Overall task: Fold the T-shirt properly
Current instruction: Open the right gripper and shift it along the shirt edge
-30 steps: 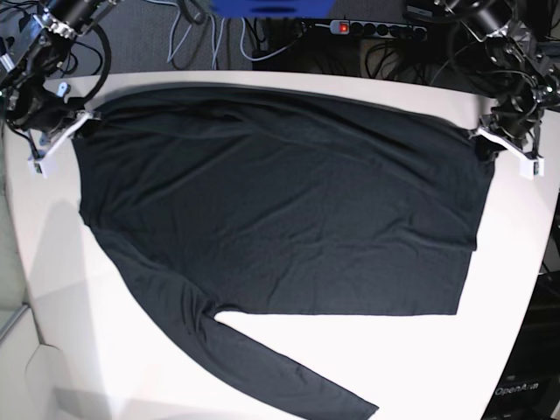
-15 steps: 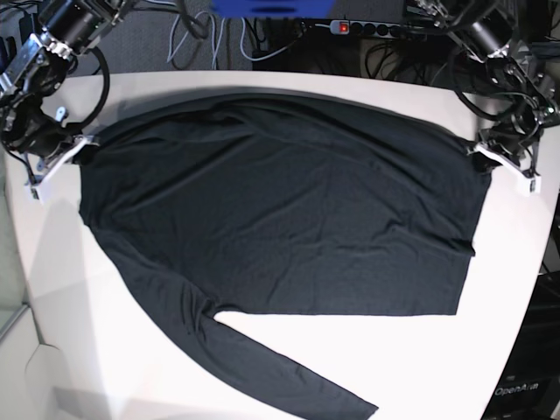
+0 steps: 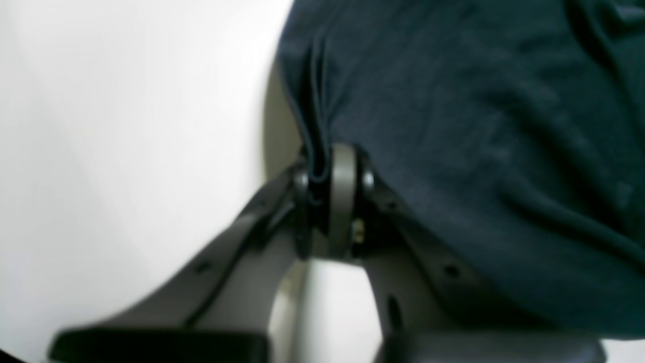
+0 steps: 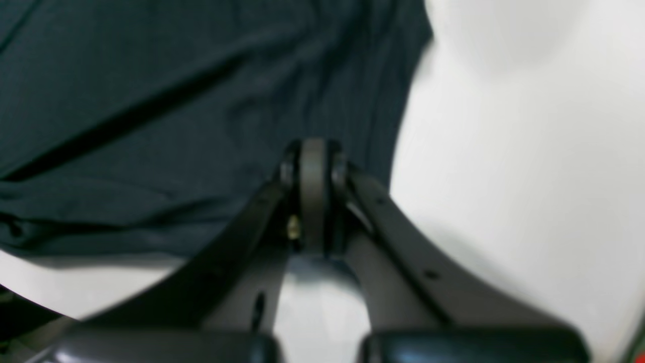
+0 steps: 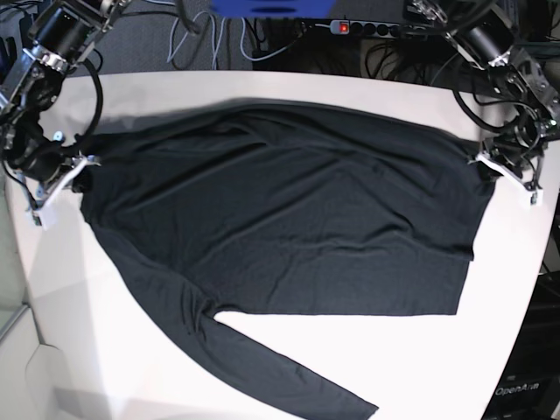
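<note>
The black T-shirt (image 5: 289, 219) lies spread over the white table (image 5: 420, 359), one long sleeve (image 5: 280, 376) trailing toward the front edge. In the base view my left gripper (image 5: 492, 166) is at the shirt's far right corner and my right gripper (image 5: 77, 171) at its far left corner. In the left wrist view the left gripper (image 3: 325, 169) is shut on a bunched fold of the T-shirt (image 3: 478, 126). In the right wrist view the right gripper (image 4: 312, 166) is shut at the edge of the T-shirt (image 4: 176, 101), which hangs taut from it.
A power strip (image 5: 376, 29) with a red switch and loose cables (image 5: 197, 39) lie behind the table's far edge. Bare white tabletop shows to the left, right and front of the shirt.
Both grippers have moved toward the table's front, and the shirt's far edge has come with them, leaving more bare table behind it.
</note>
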Controlling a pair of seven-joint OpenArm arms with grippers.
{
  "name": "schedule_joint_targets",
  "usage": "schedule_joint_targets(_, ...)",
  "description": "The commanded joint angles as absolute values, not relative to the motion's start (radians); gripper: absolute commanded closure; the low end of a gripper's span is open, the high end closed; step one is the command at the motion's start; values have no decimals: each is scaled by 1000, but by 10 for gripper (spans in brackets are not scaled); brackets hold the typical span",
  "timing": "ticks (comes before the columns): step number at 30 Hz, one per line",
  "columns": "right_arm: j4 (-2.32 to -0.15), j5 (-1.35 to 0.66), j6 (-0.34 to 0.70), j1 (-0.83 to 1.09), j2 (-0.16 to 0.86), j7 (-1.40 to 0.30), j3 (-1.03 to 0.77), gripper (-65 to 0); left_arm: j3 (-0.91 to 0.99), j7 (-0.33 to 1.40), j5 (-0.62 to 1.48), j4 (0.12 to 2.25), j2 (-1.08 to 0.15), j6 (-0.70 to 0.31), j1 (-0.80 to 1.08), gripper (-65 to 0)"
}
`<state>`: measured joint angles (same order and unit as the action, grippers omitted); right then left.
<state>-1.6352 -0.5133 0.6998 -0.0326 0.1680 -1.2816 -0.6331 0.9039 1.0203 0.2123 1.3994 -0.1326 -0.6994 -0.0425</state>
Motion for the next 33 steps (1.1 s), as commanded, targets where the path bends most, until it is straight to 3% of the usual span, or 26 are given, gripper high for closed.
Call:
schedule_joint_targets(1, -1644, -533, 698, -59, 185, -1254, -625, -2, 894, 1001, 229, 1435, -148, -698, -56, 0)
schedule_joint_targets(11, -1644, -524, 698, -44, 255, -1210, -565, -3, 866, 1003, 231, 1508, -143, -639, -47, 0)
schedule_joint_targets(18, -1649, -242, 698, 93, 269, -983, -499, -3, 866, 1001, 231, 1506, -145, -644, -2, 0)
schedule_joint_targets(26, -1730, -70, 698, 217, 117, -769, -506, -3, 866, 1000, 231, 1500, -145, -647, 19, 0)
schedule_joint_targets(33, -1905, 5, 698, 260, -19, -746, -547, -3, 865, 1000, 231, 1500, -142, -647, 18, 0)
